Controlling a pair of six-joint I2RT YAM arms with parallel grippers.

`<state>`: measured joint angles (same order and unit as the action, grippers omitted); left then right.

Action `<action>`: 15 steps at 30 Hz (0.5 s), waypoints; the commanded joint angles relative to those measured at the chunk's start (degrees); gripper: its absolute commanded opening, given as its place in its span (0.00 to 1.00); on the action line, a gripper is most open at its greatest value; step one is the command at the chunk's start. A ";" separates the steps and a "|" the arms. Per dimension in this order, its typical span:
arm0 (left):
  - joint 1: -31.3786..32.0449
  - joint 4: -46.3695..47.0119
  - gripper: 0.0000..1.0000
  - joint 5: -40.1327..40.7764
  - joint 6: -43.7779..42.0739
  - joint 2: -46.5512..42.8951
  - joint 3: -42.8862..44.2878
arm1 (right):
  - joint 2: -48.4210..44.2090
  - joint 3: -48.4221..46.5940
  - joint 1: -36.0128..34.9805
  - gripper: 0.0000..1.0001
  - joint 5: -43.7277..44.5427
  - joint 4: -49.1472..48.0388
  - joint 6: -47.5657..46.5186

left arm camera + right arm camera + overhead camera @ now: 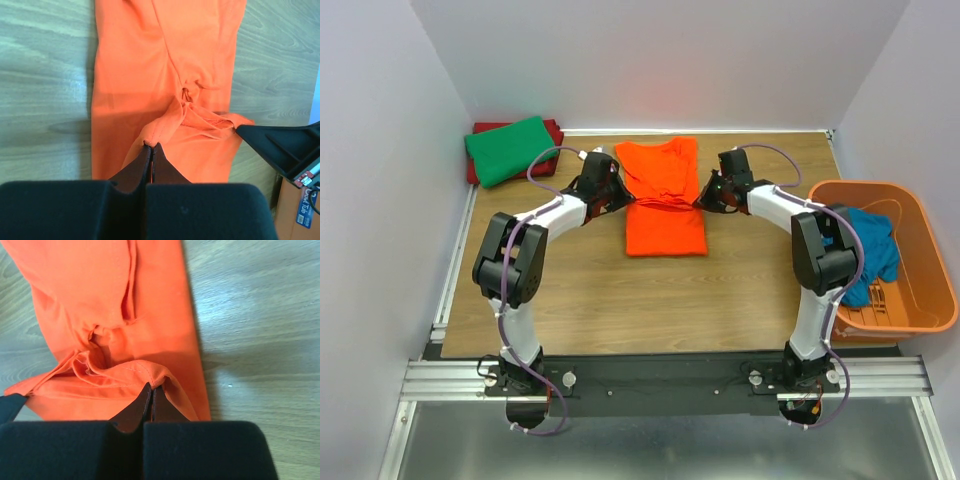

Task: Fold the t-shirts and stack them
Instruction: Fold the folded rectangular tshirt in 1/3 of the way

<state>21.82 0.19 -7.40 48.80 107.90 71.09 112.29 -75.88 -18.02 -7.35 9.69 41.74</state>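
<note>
A bright orange t-shirt (663,205) lies lengthwise at the table's middle back, narrowed into a strip, with a bunched fold across its middle. My left gripper (617,197) is shut on that fold's left end; in the left wrist view its tips (149,145) pinch a raised hem of the orange t-shirt (150,75). Opposite it, my right gripper (701,201) is shut on the fold's right end, pinching the hem (153,384) of the orange t-shirt (75,300). A folded green t-shirt (510,148) rests on a dark red one (553,129) at the back left. A teal blue t-shirt (872,250) lies crumpled in the basket.
A rigid orange plastic basket (920,235) stands at the table's right edge, close to the right arm's elbow. White walls close in the back and both sides. The right gripper's finger (285,145) shows in the left wrist view.
</note>
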 commanded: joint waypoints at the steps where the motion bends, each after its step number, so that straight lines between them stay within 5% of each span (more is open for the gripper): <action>1: -0.73 1.04 0.00 -1.74 -1.42 1.53 2.56 | 1.70 -2.17 0.88 0.01 -1.52 -1.26 0.54; 15: -2.31 0.61 0.00 -2.09 -2.04 6.44 7.13 | 7.76 -8.76 2.37 0.01 -5.47 -1.34 1.07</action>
<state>20.12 0.38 -8.62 47.97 112.68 75.64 117.27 -82.13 -16.43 -10.63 9.02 42.41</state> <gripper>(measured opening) 0.009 0.012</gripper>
